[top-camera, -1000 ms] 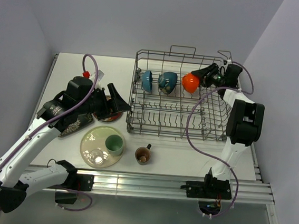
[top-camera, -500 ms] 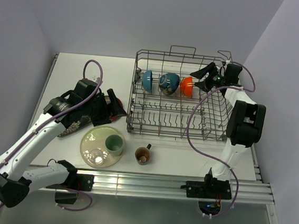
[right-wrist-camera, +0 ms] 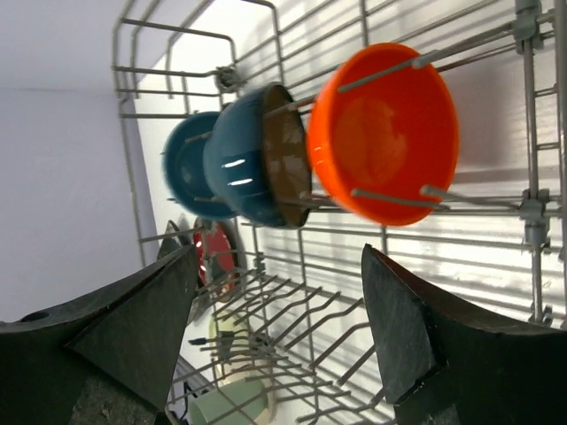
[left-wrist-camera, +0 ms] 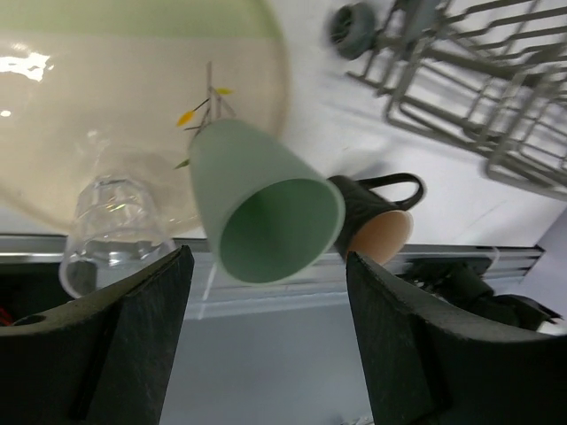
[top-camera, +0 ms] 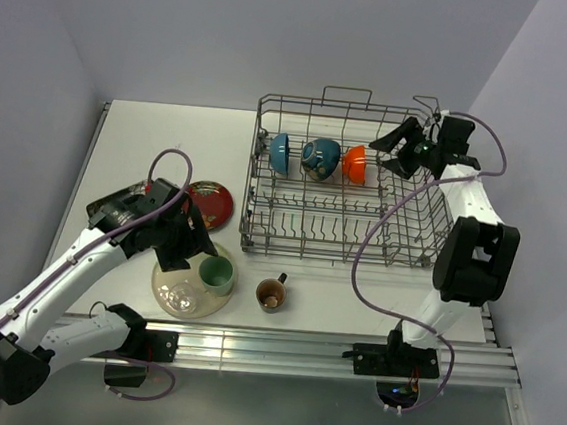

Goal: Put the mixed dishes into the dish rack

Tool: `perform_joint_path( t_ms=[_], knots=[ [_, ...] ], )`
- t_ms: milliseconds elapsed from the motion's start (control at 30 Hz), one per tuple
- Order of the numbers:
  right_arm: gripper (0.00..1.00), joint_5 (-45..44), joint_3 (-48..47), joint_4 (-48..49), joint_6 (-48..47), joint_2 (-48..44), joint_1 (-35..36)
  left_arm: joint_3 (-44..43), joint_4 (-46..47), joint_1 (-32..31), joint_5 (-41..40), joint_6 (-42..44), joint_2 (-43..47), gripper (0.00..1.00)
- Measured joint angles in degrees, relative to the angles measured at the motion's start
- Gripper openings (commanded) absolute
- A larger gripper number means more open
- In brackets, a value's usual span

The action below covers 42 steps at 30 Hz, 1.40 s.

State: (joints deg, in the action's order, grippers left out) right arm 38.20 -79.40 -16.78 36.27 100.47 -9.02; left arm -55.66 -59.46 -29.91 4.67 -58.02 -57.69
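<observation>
Top external shows dish rack [top-camera: 334, 104] on white table [top-camera: 140, 133], lilac walls [top-camera: 281, 31] around

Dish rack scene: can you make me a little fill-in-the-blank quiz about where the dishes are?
The dish rack holds ___ bowls.
The rightmost bowl in it is coloured ___.
The pale green cup stands on the cream ___.
The small brown mug stands on the ___.
Missing words: three, orange, plate, table.
</observation>
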Motion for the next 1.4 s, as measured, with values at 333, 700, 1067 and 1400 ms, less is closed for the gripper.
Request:
perform_joint_path(
  t_ms=[333, 700, 1067, 1400],
  knots=[
    [0.81, -0.3, -0.1, -2.1, 0.7, -15.0, 5.1, 4.5, -0.7, 0.0, -0.1, 1.7, -1.6, 0.63],
    [0.81, -0.3, -4.9, -9.1, -0.7, -22.9, 14.6, 6.7, 4.4, 0.0, -0.2, 4.5, -10.2, 0.05],
    [1.00, 7.5, -2.3, -12.5, -0.5, -26.9, 20.6, -10.6, -1.8, 0.0, -3.2, 2.9, -1.4, 0.00],
    [0.99, 24.1, 13.1, 8.6, 18.7, -33.7, 26.2, -14.1, 18.7, 0.1, 13.1, -6.2, 6.9, 0.00]
  ],
)
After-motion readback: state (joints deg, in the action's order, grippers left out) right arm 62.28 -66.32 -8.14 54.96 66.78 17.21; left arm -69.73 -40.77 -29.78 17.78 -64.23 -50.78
